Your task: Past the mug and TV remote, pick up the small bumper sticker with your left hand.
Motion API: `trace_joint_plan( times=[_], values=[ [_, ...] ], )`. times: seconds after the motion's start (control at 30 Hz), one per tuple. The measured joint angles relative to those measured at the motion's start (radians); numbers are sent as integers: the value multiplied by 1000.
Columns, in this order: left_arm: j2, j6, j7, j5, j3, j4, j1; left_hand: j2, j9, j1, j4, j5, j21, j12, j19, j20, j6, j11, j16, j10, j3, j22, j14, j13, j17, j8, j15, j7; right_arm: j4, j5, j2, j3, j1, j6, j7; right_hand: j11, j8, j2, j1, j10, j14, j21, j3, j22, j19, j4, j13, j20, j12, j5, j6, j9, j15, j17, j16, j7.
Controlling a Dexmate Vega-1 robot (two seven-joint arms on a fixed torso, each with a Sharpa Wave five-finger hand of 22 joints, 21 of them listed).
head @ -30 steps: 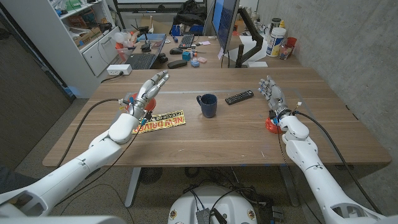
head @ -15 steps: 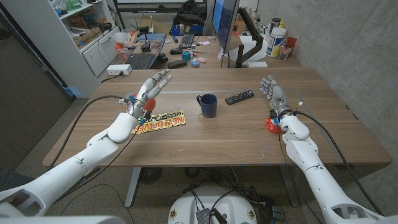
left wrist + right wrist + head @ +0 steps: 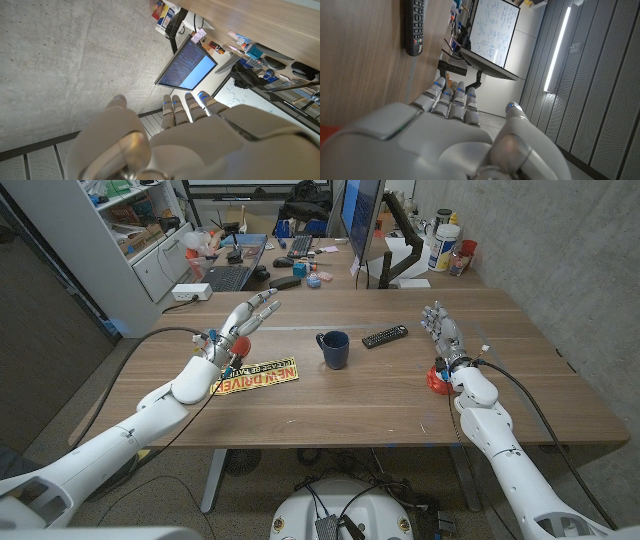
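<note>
**Left hand raised over the table, bumper sticker not yet picked up**

The left hand (image 3: 243, 322) is held up above the wooden table (image 3: 330, 405), toward its left side, fingers straight and spread apart, holding nothing. In the left wrist view the same hand (image 3: 195, 130) points its extended fingers (image 3: 186, 106) out at a monitor and a concrete wall rather than down at the tabletop, so it is aimed across the room, not at its target.

Just below and beside the left wrist lies the bumper sticker (image 3: 258, 375), a yellow strip with red lettering, flat on the table near its left front part, untouched. Further toward the middle stands the dark blue mug (image 3: 333, 349), and beyond it, nearer the far edge, the black TV remote (image 3: 384, 336). The remote also appears in the right wrist view (image 3: 413, 27).

The right hand (image 3: 438, 332) points level and forward near the right edge, fingers extended and loosely together, empty.

By my reading the task is at the approach step: nothing is grasped. The next move calls for tipping the left palm downward, lowering the fingertips onto the sticker, and working one thin edge up off the wood, since a flat sheet offers little to pinch.
</note>
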Motion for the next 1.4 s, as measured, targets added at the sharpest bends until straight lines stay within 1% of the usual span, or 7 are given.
trace_joint_plan(
  times=[0.07, 0.17, 0.43, 0.83, 1.07, 1.27, 1.4],
  values=[
    [-5, -8, -5, 6, 5, 10, -9, 1, 0, 1, -1, 0, 0, 0, 2, 2, 5, 0, 0, 0, -1, 0, 0, 0, 0, 0, 0, -5, -4, -1, -2, 1, -1, -2, -4, 0, 0, 0, 0, 0, 0, 0, 0, 0, 0, 0, 0, 0, 0, 0, 0, 0, 0, 0, 0, 0],
    [-12, -16, -12, 11, 11, 23, -22, 4, 0, 4, -1, 5, 0, 0, 2, 2, 6, -5, 0, 5, -1, 0, 0, 0, 0, 0, 0, -4, -8, -2, -4, 2, -2, -6, -8, 0, 0, 0, 0, 0, 0, 0, 0, 0, 0, 0, 0, 0, 0, 0, 0, 0, 0, 0, 0, 0],
    [-29, -30, -31, 23, 28, 49, -56, -1, 0, 9, -1, 5, 0, 0, 2, 2, 11, -2, 0, 12, -1, 5, 5, 0, 0, 0, 5, -4, -13, -3, -11, 5, -1, -19, -13, 0, 0, 0, 0, 0, 0, 0, 0, 5, 0, 0, 0, 0, 0, 0, 0, 0, 0, 0, 0, 0],
    [-37, -33, -37, 31, 39, 48, -73, 3, 5, 13, -1, 5, 0, 0, 9, 1, 20, -5, 0, 16, -1, 5, 10, 0, 2, 0, 0, -5, -22, -1, -26, 15, 8, -44, -11, 0, 0, 0, 0, 0, 0, 0, 0, 5, 0, 0, 0, 0, 0, 4, 0, 0, 0, 0, 0, 0],
    [-14, -29, -49, 31, 40, 16, -57, 3, 5, 13, -5, 9, 0, 0, 9, 1, 20, -5, 0, 16, 3, 5, 10, 0, 2, 0, 0, -5, -45, -1, -27, 17, 0, -57, -17, 0, 0, 0, 0, 0, 0, -4, 0, 5, 6, 0, 0, 6, 0, 4, 0, 0, 0, 0, 0, 0],
    [33, -3, -61, 33, 27, -43, -22, 4, 5, 22, -5, 9, 0, 0, 12, 5, 20, -5, 0, 16, 3, 5, 10, 5, 2, 0, 0, -5, -59, -2, -25, 14, -8, -64, -24, 0, 0, 0, 0, 0, 4, -4, 0, 5, 6, 0, 0, 5, 0, 4, 4, 0, -4, 0, 0, -4],
    [51, 8, -56, 46, 19, -66, -6, 4, 5, 22, -8, 9, 0, 0, 12, 5, 20, -7, 0, 18, 0, 5, 15, 5, 2, 0, 5, -5, -61, -3, -24, 11, -8, -66, -26, 0, 0, 0, 0, 0, 5, -4, 0, 5, 5, 0, 0, 5, 0, 4, 4, 0, -6, 5, 0, -4]
  ],
)
